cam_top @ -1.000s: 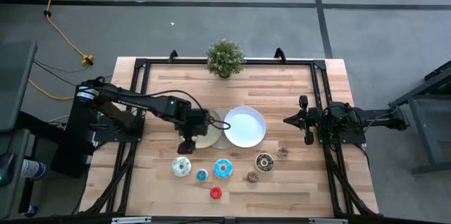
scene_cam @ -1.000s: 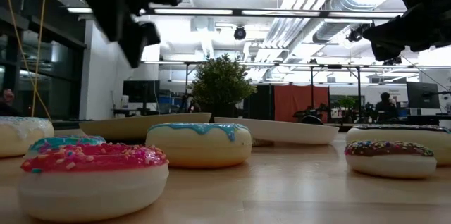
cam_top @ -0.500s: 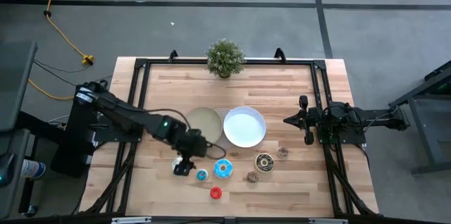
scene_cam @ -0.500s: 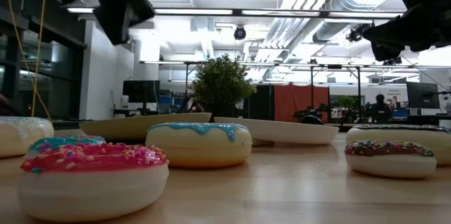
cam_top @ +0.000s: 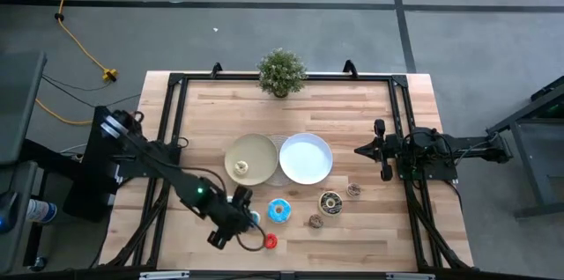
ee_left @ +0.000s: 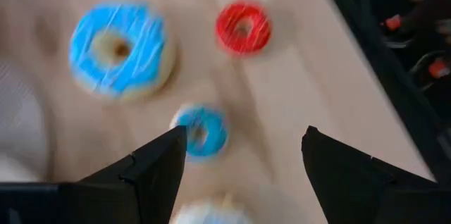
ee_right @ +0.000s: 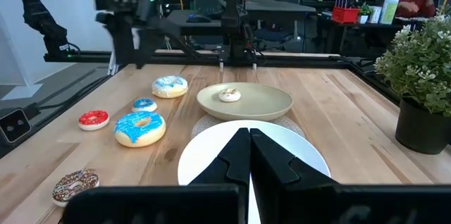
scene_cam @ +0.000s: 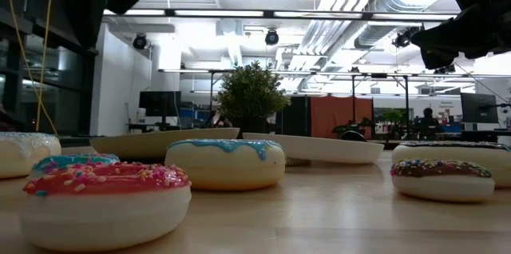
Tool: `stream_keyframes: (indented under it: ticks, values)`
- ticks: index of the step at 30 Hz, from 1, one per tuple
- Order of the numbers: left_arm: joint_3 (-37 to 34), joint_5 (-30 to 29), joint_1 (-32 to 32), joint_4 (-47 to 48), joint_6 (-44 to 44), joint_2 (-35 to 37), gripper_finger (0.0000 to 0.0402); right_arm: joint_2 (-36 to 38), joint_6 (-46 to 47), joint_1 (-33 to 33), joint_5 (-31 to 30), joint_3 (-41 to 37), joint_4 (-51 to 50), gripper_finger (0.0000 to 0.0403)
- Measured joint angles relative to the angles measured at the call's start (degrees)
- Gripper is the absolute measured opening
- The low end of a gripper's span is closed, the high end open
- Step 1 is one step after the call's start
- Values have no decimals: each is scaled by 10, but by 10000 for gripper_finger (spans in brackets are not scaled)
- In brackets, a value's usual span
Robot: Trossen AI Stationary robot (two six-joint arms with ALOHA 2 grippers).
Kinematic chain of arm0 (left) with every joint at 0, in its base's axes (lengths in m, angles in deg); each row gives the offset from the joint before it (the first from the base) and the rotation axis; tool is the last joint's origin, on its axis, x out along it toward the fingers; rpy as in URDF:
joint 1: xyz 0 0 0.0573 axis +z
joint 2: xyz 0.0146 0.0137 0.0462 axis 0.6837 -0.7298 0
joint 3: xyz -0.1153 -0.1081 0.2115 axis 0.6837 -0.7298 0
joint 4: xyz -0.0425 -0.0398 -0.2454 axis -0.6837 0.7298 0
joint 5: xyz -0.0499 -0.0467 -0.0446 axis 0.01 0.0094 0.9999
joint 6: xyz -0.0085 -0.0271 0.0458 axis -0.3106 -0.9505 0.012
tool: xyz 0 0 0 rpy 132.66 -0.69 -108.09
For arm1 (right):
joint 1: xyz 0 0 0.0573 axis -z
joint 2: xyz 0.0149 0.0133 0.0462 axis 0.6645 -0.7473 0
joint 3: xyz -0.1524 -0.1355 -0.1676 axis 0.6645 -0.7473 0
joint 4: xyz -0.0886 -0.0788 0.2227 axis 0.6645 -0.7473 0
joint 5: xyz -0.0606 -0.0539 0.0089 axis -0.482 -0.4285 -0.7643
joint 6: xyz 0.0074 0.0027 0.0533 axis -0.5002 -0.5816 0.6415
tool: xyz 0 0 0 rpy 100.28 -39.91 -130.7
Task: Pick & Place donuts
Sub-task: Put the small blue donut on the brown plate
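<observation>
Overhead, left gripper [cam_top: 231, 227] hangs over the table's front, just beside the small blue donut [cam_top: 254, 218] and red donut [cam_top: 270, 241]; a small white donut [cam_top: 241, 169] lies on the beige plate [cam_top: 262, 150]. Wrist view: its fingers [ee_left: 156, 169] stand wide apart, holding nothing, the small blue donut [ee_left: 200, 131] between them, red donut [ee_left: 243, 27] and big blue donut [ee_left: 120, 48] beyond. Right gripper [ee_right: 248, 155] waits closed at the right edge.

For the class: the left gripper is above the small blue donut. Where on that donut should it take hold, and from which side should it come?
Judging by its pose, come straight down from above: the small blue donut lies flat on the table. Close the left gripper, now open, across the outer rim on opposite sides. The big blue donut and red donut lie apart from it, leaving room for the fingers.
</observation>
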Motion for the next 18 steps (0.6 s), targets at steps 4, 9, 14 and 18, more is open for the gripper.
stream_keyframes:
  ticks: [4, 9, 14, 18]
  values:
    - [18, 3, -1, 8, 4, -47, 289, 0, 0, 0, 0, 0, -2, 0]
    - [45, -9, 7, 10, 4, -72, 344, 0, 0, 0, 0, 0, 0, 0]
    - [49, -2, 20, 19, 3, -89, 384, -1, 0, 0, 0, 0, 0, 0]
    - [46, -2, 38, 37, -1, -111, 387, 0, 0, 0, 0, 0, 0, 0]
